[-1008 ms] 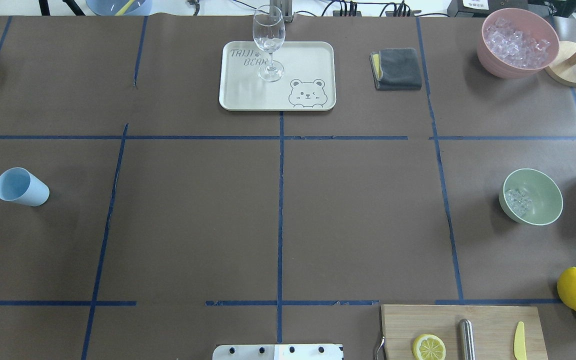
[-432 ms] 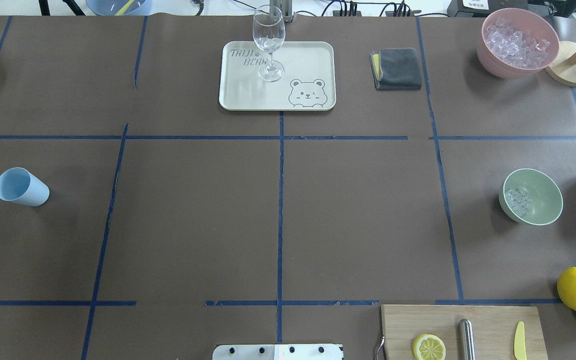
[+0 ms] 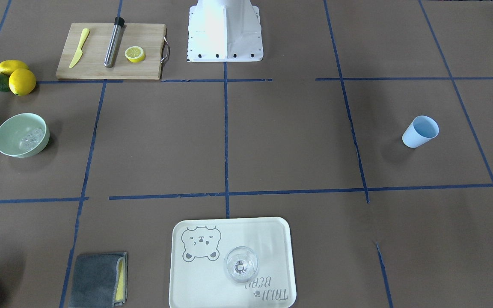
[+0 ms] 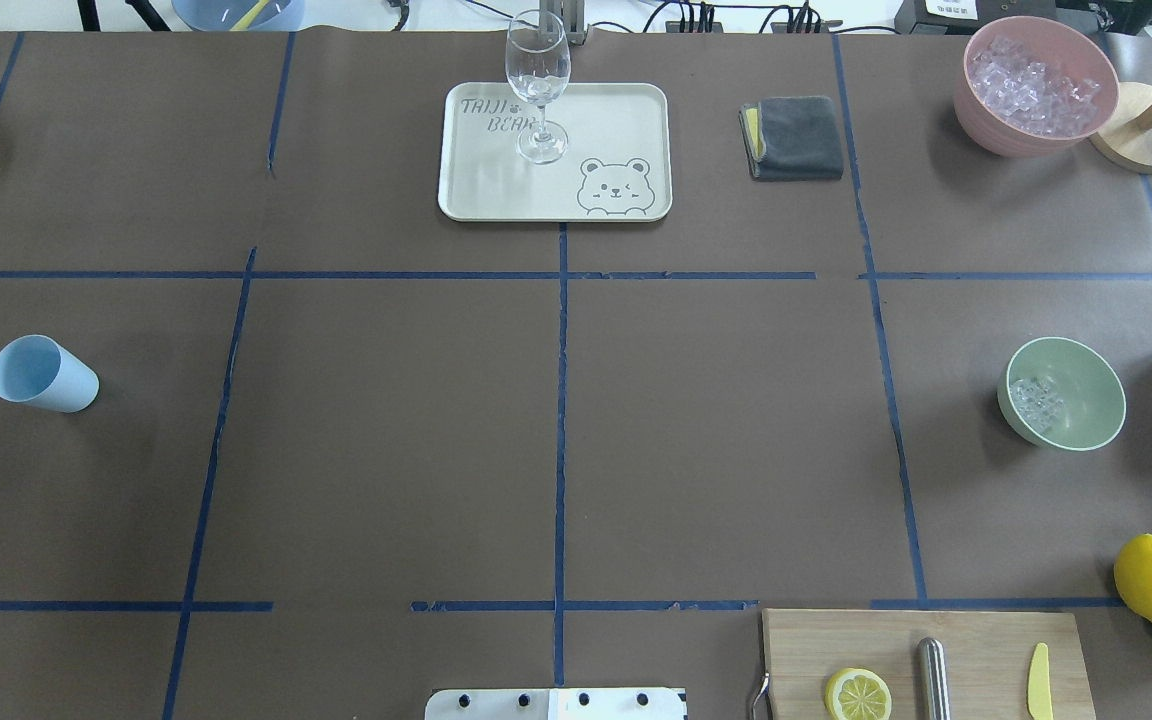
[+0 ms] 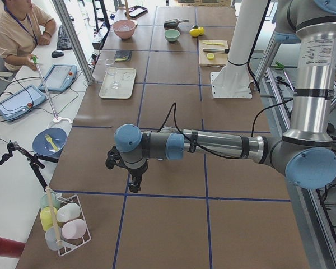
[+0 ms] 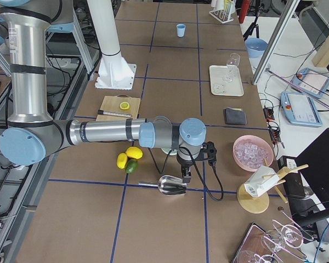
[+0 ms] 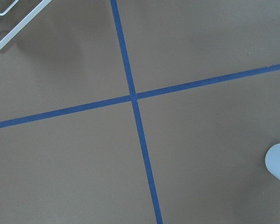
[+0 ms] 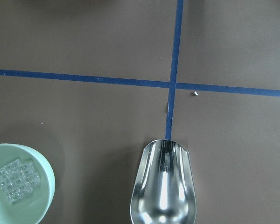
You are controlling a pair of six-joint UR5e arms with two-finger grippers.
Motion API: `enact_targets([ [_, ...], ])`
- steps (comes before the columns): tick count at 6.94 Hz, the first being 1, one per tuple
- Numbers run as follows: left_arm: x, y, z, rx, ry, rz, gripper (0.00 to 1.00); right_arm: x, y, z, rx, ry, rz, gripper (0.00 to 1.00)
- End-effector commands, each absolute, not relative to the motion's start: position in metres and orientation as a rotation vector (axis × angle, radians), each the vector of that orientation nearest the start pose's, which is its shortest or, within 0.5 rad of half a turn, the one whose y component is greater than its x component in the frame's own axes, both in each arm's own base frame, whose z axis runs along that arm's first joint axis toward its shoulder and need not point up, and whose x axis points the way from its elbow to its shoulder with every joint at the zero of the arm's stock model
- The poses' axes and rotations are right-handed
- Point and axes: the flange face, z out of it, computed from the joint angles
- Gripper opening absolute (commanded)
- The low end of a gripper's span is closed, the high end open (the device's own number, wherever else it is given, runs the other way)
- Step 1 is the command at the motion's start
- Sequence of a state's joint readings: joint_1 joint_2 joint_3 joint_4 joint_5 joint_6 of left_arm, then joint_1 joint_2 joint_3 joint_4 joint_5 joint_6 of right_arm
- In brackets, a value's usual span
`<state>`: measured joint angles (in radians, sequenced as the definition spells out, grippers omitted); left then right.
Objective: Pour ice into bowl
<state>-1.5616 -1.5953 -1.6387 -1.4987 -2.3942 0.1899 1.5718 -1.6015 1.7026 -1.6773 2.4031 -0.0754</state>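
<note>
The pale mint-green bowl (image 4: 1094, 395) stands at the table's right side, also in the front-facing view (image 3: 7, 137) and the right wrist view (image 8: 47, 181). A small heap of clear ice cubes (image 4: 1036, 400) lies inside it (image 8: 16, 179). An empty metal scoop (image 8: 163, 186) lies on the table beside the bowl (image 6: 171, 186). My right gripper (image 6: 185, 178) hangs just above the scoop; it shows only in the exterior right view, so I cannot tell its state. My left gripper (image 5: 131, 180) hovers over the table's left end; I cannot tell its state.
A pink bowl (image 4: 976, 110) full of ice stands at the far right. A light blue cup (image 4: 41, 372) stands at the left. A wine glass (image 4: 537, 80) stands on a cream tray (image 4: 626, 110). A grey cloth (image 4: 796, 137), cutting board (image 4: 986, 640) and lemons (image 4: 1151, 578) are nearby.
</note>
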Motion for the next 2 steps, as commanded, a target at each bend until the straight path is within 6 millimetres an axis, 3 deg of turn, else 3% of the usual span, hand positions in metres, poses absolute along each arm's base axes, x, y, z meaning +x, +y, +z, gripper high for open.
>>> enact_targets([
  [1, -0.0557, -0.5026, 0.6164, 0.095, 0.818, 0.197, 1.0, 0.0602, -0.4784, 0.6144, 0.03, -0.834, -0.071, 1.0],
  [2, -0.0556, -0.5024, 0.6171, 0.092, 0.82, 0.196, 1.0, 0.0601, -0.4792, 0.612, 0.035, -0.835, -0.073, 1.0],
])
